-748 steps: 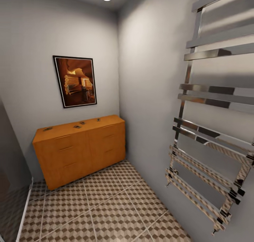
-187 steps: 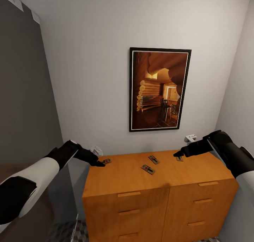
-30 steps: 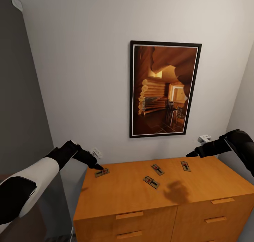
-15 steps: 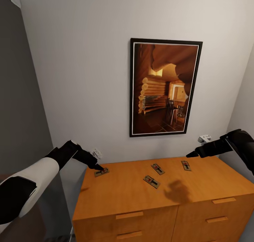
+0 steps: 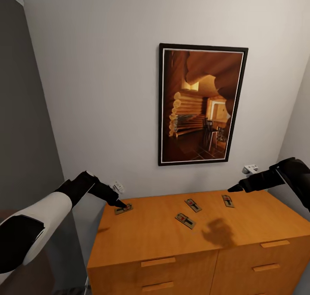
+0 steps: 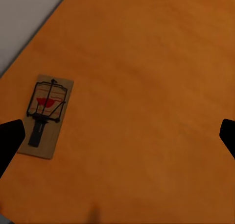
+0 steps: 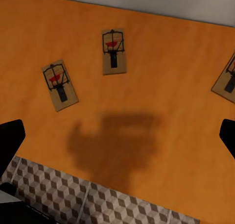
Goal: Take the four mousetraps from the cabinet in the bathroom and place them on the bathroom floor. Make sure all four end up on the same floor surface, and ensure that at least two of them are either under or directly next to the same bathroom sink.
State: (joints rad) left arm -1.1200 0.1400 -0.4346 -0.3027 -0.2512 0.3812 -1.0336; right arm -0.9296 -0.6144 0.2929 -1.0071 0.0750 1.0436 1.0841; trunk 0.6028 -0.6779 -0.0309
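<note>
Four mousetraps on the cabinet [image 5: 189,239] top surface, none on the floor yet. In the head view: leftmost mousetrap [image 5: 123,209] at centre-left, right under the left hand [image 5: 122,205]; middle two mousetraps [image 5: 185,220] [image 5: 193,205] near frame centre; rightmost mousetrap [image 5: 227,200] just below the right hand [image 5: 232,188], which hovers above the surface.

Left hand: fingers wide apart, nothing held; in its wrist view the trap [image 6: 45,115] sits close to one fingertip [image 6: 10,138], off-centre. Right hand: also wide open and empty, well above the top, three traps and floor tiles [image 7: 98,202] in its wrist view.

Advice: shift the left hand sideways to centre the board between the fingers, drop until the tips touch wood, close across the short side. Thin flat board, so I'd expect slip; avoid the spring bar.
</note>
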